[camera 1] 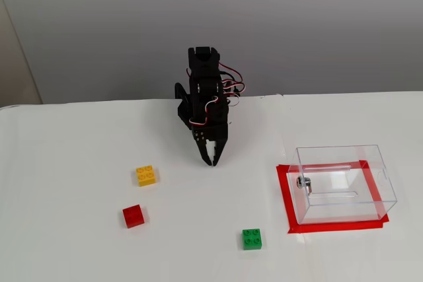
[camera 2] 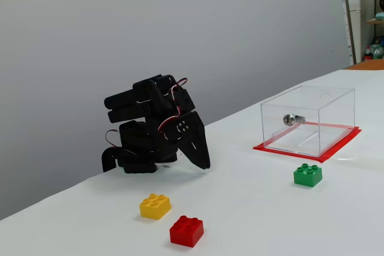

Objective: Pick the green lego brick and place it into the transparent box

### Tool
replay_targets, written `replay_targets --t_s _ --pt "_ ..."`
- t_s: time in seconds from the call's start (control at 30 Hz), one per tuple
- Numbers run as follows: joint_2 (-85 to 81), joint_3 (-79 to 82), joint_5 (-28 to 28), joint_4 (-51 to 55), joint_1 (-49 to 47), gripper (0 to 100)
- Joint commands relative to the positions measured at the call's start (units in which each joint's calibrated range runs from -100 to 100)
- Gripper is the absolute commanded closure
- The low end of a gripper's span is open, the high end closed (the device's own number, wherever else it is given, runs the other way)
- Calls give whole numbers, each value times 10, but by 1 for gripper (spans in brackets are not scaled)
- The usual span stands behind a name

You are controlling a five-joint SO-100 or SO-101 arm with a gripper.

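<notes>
The green lego brick (camera 1: pixel 252 238) (camera 2: pixel 308 175) lies on the white table, in front of the transparent box and to its left in a fixed view. The transparent box (camera 1: pixel 344 183) (camera 2: pixel 309 120) stands on a red taped outline, with a small metal fitting on its side. It looks empty. My black gripper (camera 1: pixel 212 160) (camera 2: pixel 204 165) is folded down near the arm's base, tips pointing at the table, jaws shut and empty. It is well apart from the green brick and the box.
A yellow brick (camera 1: pixel 146 175) (camera 2: pixel 155 205) and a red brick (camera 1: pixel 133 216) (camera 2: pixel 186 231) lie on the table on the side away from the box. A grey wall stands behind the table. The red tape (camera 1: pixel 289 212) marks the box's spot.
</notes>
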Motion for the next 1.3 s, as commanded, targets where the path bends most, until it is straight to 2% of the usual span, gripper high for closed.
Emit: replay_targets --t_s 0.0,0.43,0.9,1.27 --pt "40 -58 2 -27 -3 98" --pt "278 -225 -3 -189 -80 98" --pt "594 -523 -4 -192 -184 98" --pt "765 -690 -57 -192 -205 98"
